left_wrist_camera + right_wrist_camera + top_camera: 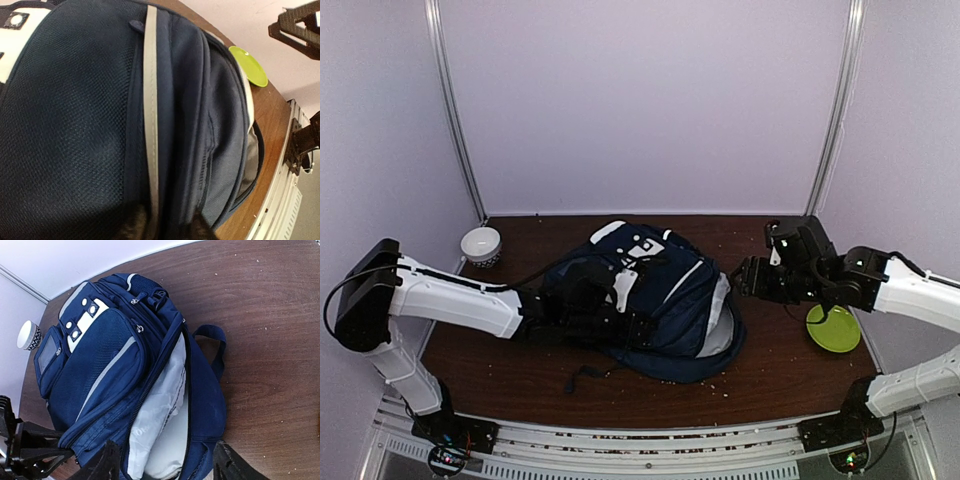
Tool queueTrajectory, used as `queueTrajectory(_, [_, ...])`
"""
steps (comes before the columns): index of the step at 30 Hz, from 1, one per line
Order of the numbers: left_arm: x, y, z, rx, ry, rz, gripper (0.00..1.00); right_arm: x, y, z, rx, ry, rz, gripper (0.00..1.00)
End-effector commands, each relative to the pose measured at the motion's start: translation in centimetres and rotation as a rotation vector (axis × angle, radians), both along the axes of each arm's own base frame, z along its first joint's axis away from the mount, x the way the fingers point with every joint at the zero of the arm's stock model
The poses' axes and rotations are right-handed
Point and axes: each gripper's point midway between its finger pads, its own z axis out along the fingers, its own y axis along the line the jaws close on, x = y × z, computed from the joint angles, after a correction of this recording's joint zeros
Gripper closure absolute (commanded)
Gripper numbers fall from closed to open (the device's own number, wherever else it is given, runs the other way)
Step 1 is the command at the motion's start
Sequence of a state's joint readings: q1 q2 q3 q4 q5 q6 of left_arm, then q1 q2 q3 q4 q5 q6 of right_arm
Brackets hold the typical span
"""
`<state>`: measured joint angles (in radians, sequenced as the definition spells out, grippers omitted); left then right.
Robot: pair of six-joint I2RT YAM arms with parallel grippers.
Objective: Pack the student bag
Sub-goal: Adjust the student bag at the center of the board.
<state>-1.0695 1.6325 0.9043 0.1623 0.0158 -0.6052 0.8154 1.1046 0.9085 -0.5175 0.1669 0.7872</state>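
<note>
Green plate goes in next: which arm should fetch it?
Right. The plate lies on its side of the table, just beside the right gripper, whose fingers stand open and empty. The left gripper is down on the bag, across it from the plate.

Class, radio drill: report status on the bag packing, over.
Left hand on student bag, grip unclear. Right hand open, empty, beside the bag's gaping main compartment. Nothing blocking; green plate and cup sit apart.
</note>
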Motion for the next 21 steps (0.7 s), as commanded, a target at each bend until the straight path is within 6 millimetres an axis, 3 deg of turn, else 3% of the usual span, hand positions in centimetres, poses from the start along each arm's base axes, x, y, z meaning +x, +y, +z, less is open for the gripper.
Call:
queueTrajectory(1, [-0.1, 3.7, -0.6, 0.133, -0.028, 0.044, 0.53, -0.3, -1.3, -1.4, -0.001, -0.004, -0.032, 0.36])
queueTrajectory(5, [0.0, 3.8, 2.3, 0.15, -0.095, 0.035, 0.32, -1.0, -2.2, -2.6, -0.002, 0.0, -0.045, 0.37])
queueTrajectory(10, [1.0, 1.0, 5.0, 0.205, -0.182, -0.033, 0.27, -1.6, -3.4, -3.5, 0.013, -0.019, -0.063, 0.37])
queueTrajectory(16, [1.8, -4.0, 4.3, 0.344, -0.231, -0.146, 0.26, -2.4, -4.5, -4.4, 0.023, -0.023, -0.081, 0.37])
queueTrajectory(21, [2.7, -6.7, 2.7, 0.427, -0.239, -0.189, 0.26, -2.8, -5.0, -4.5, 0.05, -0.036, -0.087, 0.37])
